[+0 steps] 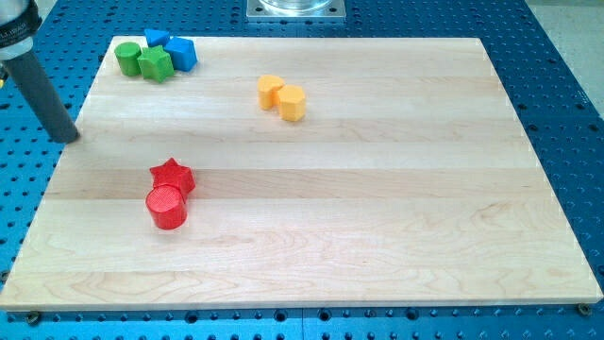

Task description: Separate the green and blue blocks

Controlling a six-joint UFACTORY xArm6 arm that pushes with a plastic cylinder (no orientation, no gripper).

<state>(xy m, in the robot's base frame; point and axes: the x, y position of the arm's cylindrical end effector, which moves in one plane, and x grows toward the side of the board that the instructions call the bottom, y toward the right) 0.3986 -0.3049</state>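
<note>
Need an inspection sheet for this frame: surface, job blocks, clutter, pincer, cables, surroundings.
Surface: wooden board, flat, on a blue perforated table.
Job's things: two green blocks and two blue blocks bunched touching at the view's top left corner.
Clutter: two yellow blocks touching, upper middle; red star against red cylinder, left of centre.
Pincer: none; my tip rests just off the board's left edge, below and left of the green and blue cluster, touching no block.
Cables: nothing seen.
Surroundings: metal plate at the view's top.
</note>
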